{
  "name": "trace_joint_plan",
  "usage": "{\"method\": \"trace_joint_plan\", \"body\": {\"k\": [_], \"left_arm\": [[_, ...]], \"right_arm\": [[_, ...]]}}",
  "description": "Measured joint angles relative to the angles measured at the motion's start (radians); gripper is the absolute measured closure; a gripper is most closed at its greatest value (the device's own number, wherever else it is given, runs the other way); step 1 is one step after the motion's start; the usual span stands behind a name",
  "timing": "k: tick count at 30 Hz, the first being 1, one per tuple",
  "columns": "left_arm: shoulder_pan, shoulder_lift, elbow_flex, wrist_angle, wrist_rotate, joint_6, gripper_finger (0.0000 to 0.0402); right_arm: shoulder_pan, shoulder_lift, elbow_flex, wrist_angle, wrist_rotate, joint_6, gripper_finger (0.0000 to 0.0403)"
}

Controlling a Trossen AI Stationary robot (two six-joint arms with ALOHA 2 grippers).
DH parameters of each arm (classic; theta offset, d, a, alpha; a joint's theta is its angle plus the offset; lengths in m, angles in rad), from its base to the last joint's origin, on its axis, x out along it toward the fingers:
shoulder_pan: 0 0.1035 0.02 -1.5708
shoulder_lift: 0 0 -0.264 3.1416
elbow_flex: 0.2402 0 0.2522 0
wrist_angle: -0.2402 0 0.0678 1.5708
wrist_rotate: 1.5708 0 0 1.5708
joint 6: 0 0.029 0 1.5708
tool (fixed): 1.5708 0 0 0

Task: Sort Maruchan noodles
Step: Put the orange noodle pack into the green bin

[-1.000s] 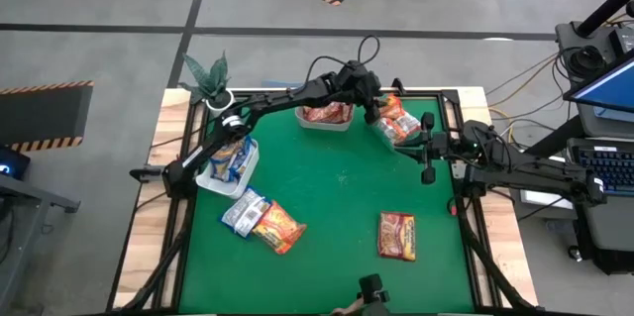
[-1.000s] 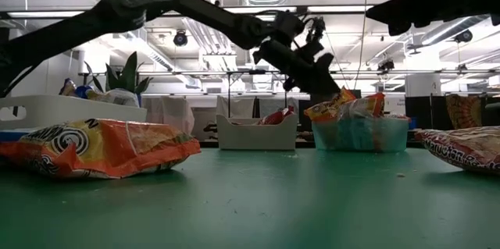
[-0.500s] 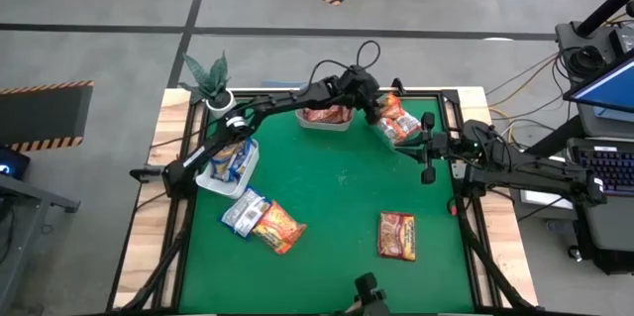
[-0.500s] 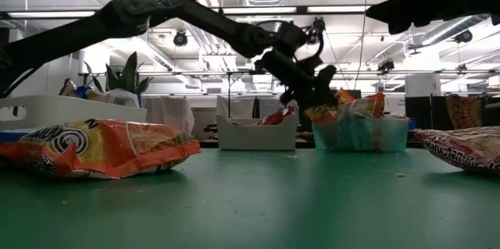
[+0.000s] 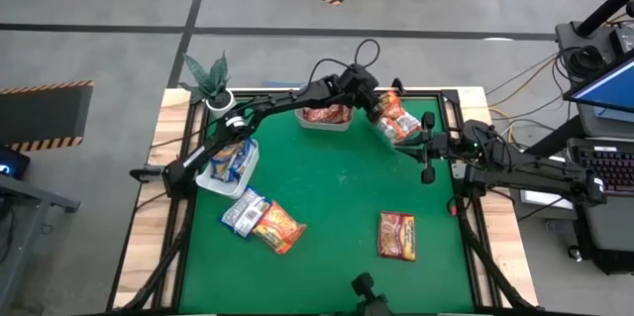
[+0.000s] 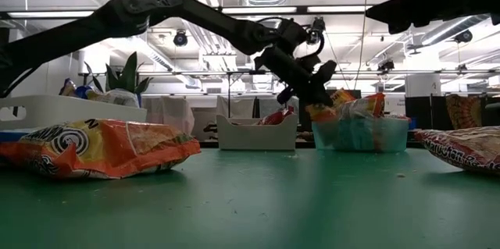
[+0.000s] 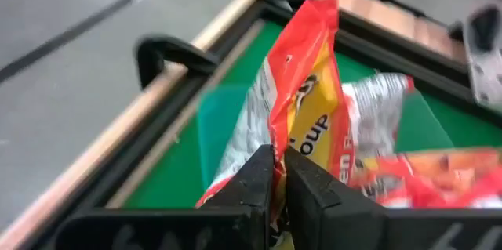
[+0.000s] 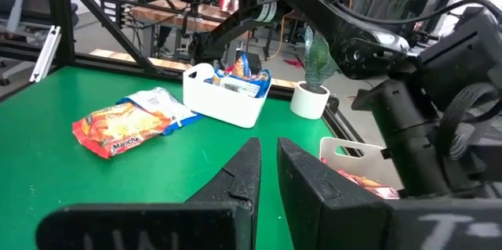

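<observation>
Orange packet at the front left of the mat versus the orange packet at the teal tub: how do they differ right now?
The loose orange packet lies flat on the green mat, touched by no gripper; the tub packet stands upright on edge, pinched by the left gripper at the teal tub. The loose one lies beside a blue-and-white packet; the tub one sits among other orange packets. Both are crinkly orange-yellow noodle packets. The right gripper waits nearby, shut.

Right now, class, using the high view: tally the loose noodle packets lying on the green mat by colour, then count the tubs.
Blue-and-white packet: 1
Orange packet: 1
Dark red packet: 1
Tubs: 3
Total: 6
</observation>
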Motion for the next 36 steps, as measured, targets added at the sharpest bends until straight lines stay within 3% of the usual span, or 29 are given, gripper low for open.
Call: {"method": "trace_joint_plan", "body": {"k": [11, 25, 27, 30, 34, 36], "left_arm": [[-0.003, -0.004, 0.002, 0.081, -0.295, -0.152, 0.0401], [-0.062, -0.057, 0.002, -0.024, -0.285, -0.125, 0.0402], [-0.07, -0.06, 0.002, -0.047, -0.338, -0.137, 0.0402], [-0.075, -0.06, 0.002, -0.092, -0.445, -0.148, 0.0402], [-0.074, -0.06, 0.002, -0.1, -0.435, -0.212, 0.0401], [-0.078, -0.06, 0.002, -0.093, -0.428, -0.218, 0.0401]], "right_arm": [[0.0, 0.0, 0.0, -0.001, 0.0, 0.001, 0.037], [0.0, 0.0, 0.001, -0.008, 0.013, 0.006, 0.037], [0.0, 0.0, 0.003, -0.01, 0.111, 0.051, 0.037], [-0.002, 0.007, 0.009, -0.031, 0.348, 0.163, 0.037], [-0.001, 0.034, 0.015, -0.064, 0.566, 0.303, 0.037], [-0.009, 0.058, 0.015, -0.064, 0.605, 0.342, 0.037]]}}
